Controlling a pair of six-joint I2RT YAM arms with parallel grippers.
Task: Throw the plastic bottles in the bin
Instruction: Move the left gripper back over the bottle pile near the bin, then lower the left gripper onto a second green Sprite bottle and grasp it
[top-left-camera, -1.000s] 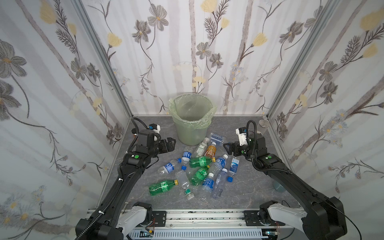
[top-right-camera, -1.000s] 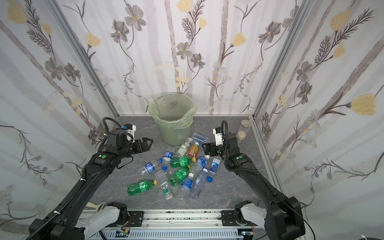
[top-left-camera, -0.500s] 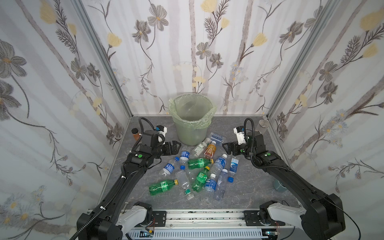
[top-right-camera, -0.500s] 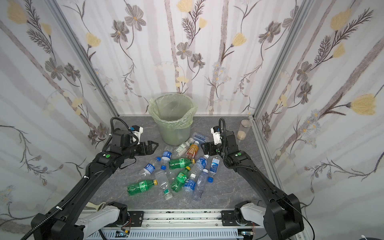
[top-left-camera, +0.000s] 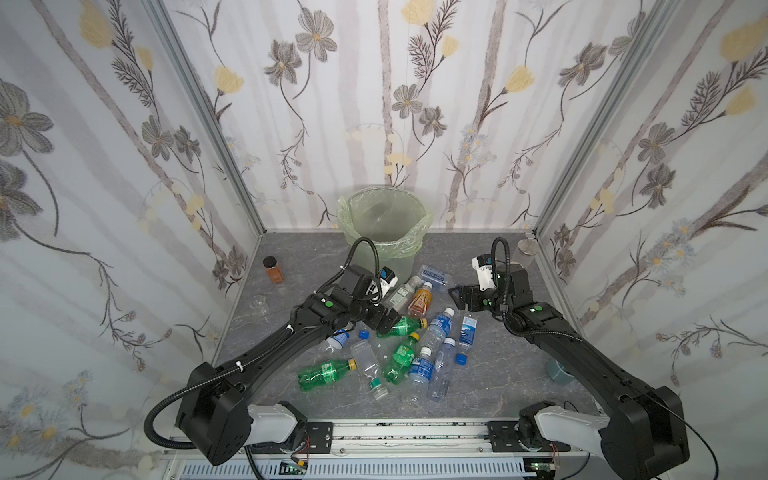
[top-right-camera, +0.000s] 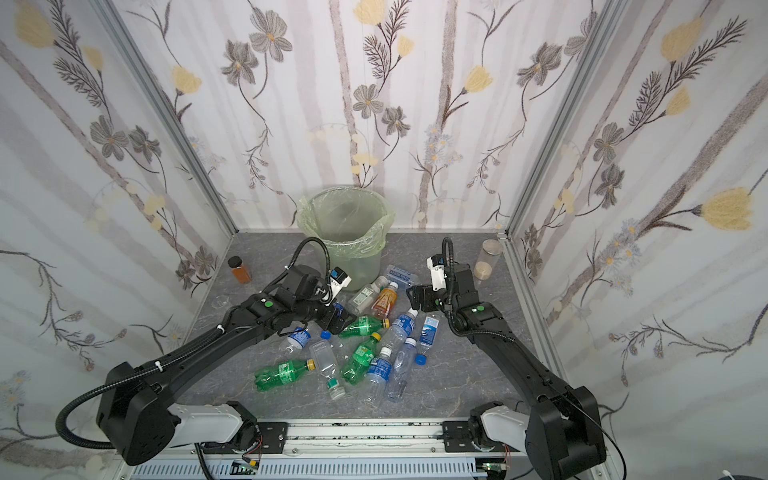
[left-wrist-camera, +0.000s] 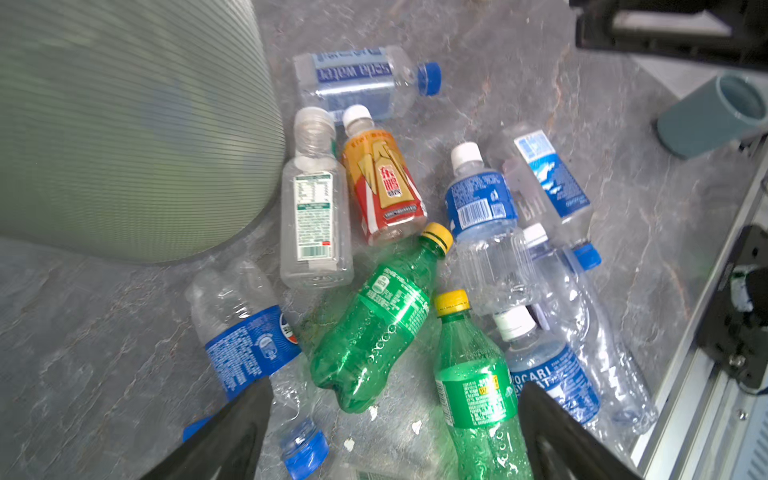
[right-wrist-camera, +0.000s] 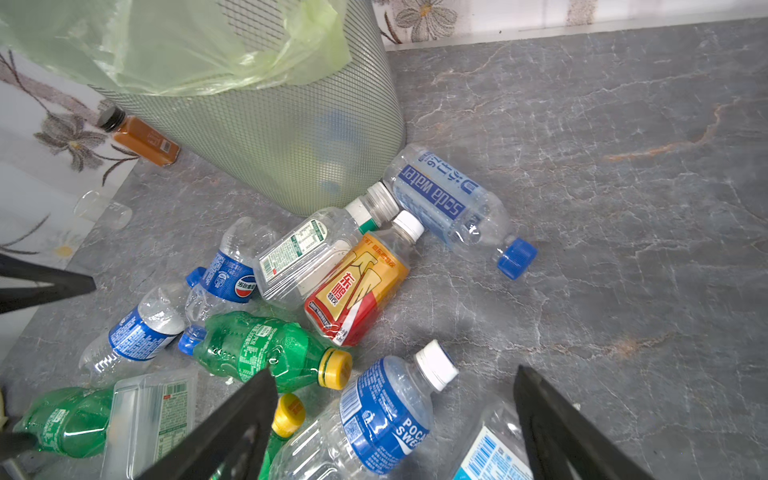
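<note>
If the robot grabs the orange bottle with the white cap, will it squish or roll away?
Probably light: the orange plastic bottle with the white cap looks empty, clear at its neck. Lying on its side, it may roll if nudged. Its thin walls might dent a little.

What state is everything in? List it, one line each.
bin: upright, bag-lined.
left gripper: open, empty.
right gripper: open, empty.
orange bottle: lying, capped.
soda water bottle: lying, capped.
white-label bottle: lying, capped.
green bottles: lying, capped.
brown jar: upright, capped.
clear jar: upright, lidded.
</note>
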